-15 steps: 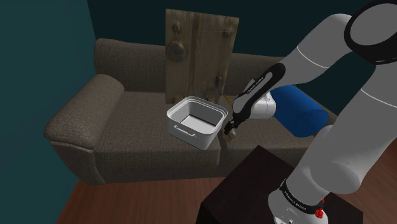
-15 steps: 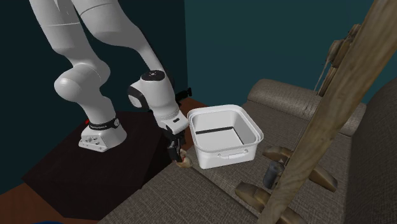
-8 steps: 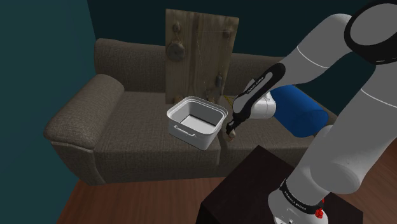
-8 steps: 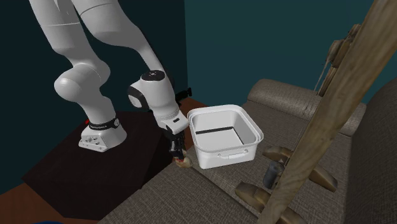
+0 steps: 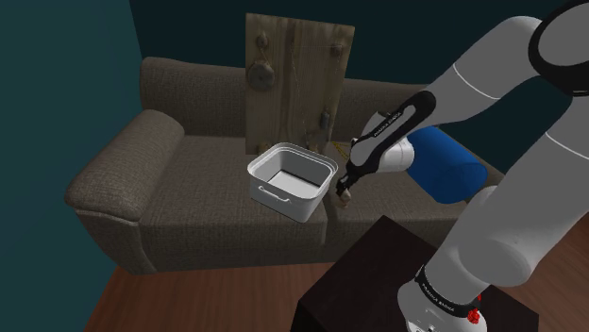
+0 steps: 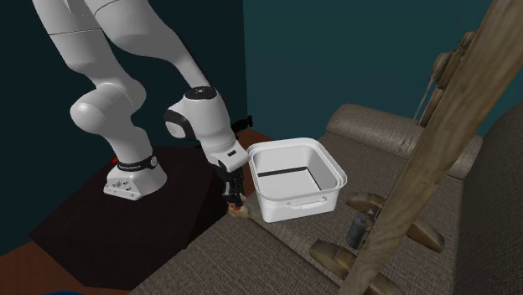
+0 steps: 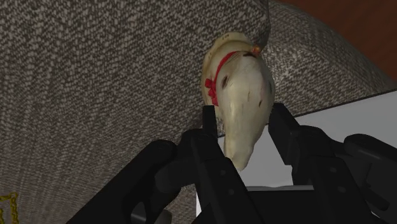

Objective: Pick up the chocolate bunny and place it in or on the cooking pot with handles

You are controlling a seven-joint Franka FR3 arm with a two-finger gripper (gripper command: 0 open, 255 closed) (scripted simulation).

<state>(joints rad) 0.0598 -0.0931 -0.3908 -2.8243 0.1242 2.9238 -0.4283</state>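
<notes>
- Gripper (image 7: 243, 118): the two black fingers (image 7: 207, 127) are closed on the chocolate bunny (image 7: 239, 79), one pressing each flank, and point downward from the wrist.
- Chocolate bunny: pale cream in the wrist view, with a red ribbon around the neck. Its narrow end sits between the fingers and its broader end projects beyond their tips.
- Position of the bunny: in the shoulder view the gripper (image 5: 344, 191) holds it just beside the pot, on the pot's right. In the second exterior view the bunny (image 6: 238, 209) hangs below the gripper (image 6: 233, 193), close over the seat edge. Whether it touches the seat cannot be told.
- Cooking pot (image 5: 283, 199): a white, square-cornered vessel with a handle on its facing wall, standing upright on the seat cushion, interior bare (image 6: 295, 206).
- Sofa (image 5: 179, 184): grey-brown woven fabric, which forms the background behind the bunny in the wrist view (image 7: 95, 95).
- Wooden board (image 5: 294, 85): leans upright against the sofa back, behind the pot.
- Blue cushion (image 5: 449, 166): lies on the seat, beyond the arm's forearm.
- Stand (image 5: 373, 273): a dark box on the wooden floor (image 5: 189, 304), in front of the sofa.
</notes>
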